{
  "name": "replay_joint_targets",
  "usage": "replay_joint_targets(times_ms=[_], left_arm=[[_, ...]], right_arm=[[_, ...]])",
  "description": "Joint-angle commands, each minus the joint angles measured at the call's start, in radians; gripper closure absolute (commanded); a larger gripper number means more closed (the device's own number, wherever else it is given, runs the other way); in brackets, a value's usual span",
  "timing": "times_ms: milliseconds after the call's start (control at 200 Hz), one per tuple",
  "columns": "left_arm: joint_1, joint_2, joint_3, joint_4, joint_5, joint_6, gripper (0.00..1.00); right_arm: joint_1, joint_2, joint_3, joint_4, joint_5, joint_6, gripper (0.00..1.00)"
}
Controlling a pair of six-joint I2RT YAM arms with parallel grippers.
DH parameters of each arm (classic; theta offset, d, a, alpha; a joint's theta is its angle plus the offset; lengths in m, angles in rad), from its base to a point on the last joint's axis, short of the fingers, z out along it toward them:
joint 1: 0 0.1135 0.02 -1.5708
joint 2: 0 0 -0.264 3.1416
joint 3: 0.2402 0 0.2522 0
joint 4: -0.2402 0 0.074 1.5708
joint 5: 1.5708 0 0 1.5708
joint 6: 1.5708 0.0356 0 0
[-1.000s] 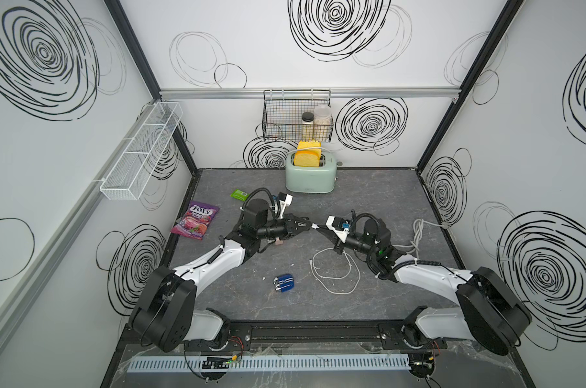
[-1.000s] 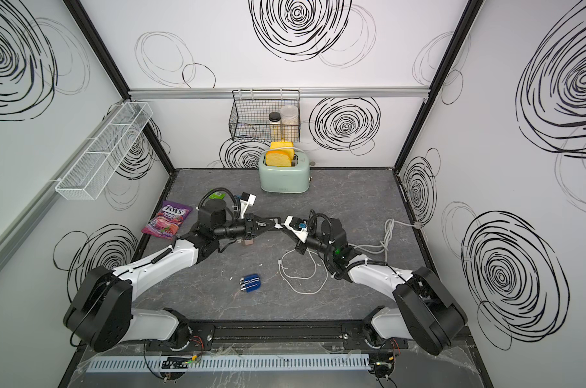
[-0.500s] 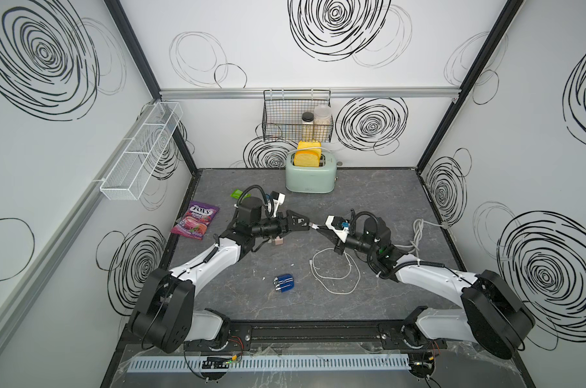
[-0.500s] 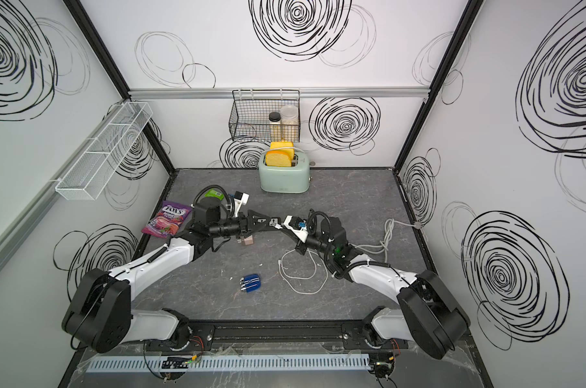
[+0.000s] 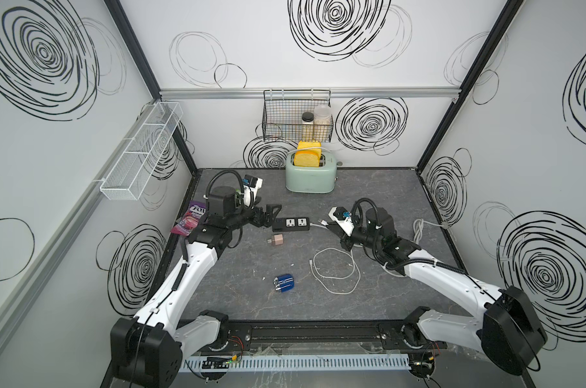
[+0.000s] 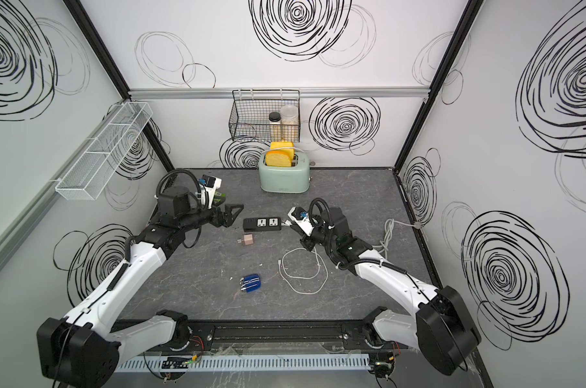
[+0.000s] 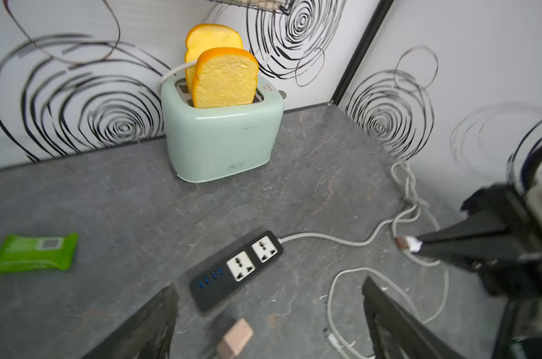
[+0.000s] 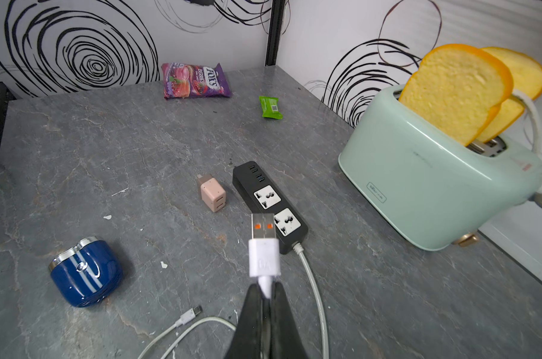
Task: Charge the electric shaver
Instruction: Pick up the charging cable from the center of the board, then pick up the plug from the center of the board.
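The electric shaver, a glossy dark-blue block with silver trim, lies on its side on the grey table, untouched, toward the front. My left gripper is open and empty, just left of the black power strip. The pinkish cube adapter lies on the table below it. My right gripper is shut on the white cable's USB plug, held above the strip's right end.
The white cable loops on the table, its small free end loose. A mint toaster with bread stands at the back. A candy bag and a green packet lie at the left.
My left gripper went from shut to open and drew back to the left. The pinkish adapter still lies on the table. The right gripper has barely moved.
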Motion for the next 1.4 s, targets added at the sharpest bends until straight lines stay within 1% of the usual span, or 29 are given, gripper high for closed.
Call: replay_joint_targets(times_ms=[0, 75, 120, 165, 265, 400, 480, 640, 750, 846, 966, 1086, 1251, 1396], left_arm=[[-0.021, -0.008, -0.077, -0.017, -0.039, 0.422, 0.04], [-0.035, 0.007, -0.112, -0.053, -0.051, 0.573, 0.05], [-0.041, 0.028, -0.126, -0.081, -0.040, 0.644, 0.05], [-0.042, 0.054, -0.148, -0.072, -0.042, 0.678, 0.05], [-0.059, 0.122, -0.189, -0.017, -0.096, 0.735, 0.05], [-0.062, 0.223, -0.227, 0.102, -0.106, 0.762, 0.05], [-0.063, 0.266, -0.226, 0.130, -0.131, 0.785, 0.06], [-0.059, 0.323, -0.218, 0.156, -0.133, 0.817, 0.06], [-0.087, 0.362, -0.227, 0.221, -0.182, 0.817, 0.09], [-0.115, 0.405, -0.208, 0.211, -0.230, 0.823, 0.13], [-0.130, 0.450, -0.197, 0.177, -0.239, 0.852, 0.17], [-0.133, 0.462, -0.198, 0.171, -0.249, 0.862, 0.21], [-0.126, 0.498, -0.162, 0.129, -0.237, 0.879, 0.34], [-0.134, 0.550, -0.113, 0.080, -0.250, 0.889, 0.41]], right_arm=[[-0.006, -0.052, 0.001, -0.093, 0.027, 0.023, 1.00], [-0.007, -0.074, -0.005, -0.105, 0.035, 0.027, 1.00], [-0.008, -0.087, -0.007, -0.110, 0.035, 0.029, 1.00], [-0.011, -0.095, -0.008, -0.112, 0.033, 0.027, 1.00], [-0.019, -0.107, -0.003, -0.119, 0.023, 0.024, 1.00], [-0.022, -0.112, -0.002, -0.113, 0.021, 0.024, 1.00], [-0.023, -0.111, 0.001, -0.118, 0.017, 0.022, 1.00], [-0.026, -0.113, -0.006, -0.116, 0.018, 0.018, 1.00], [-0.028, -0.117, -0.017, -0.099, 0.023, 0.015, 1.00], [-0.033, -0.117, -0.019, -0.094, 0.026, 0.011, 1.00], [-0.040, -0.115, -0.014, -0.094, 0.024, 0.008, 1.00], [-0.044, -0.112, -0.016, -0.092, 0.025, 0.008, 1.00], [-0.043, -0.103, -0.017, -0.087, 0.016, 0.007, 1.00], [-0.045, -0.101, -0.018, -0.082, 0.012, 0.004, 1.00]])
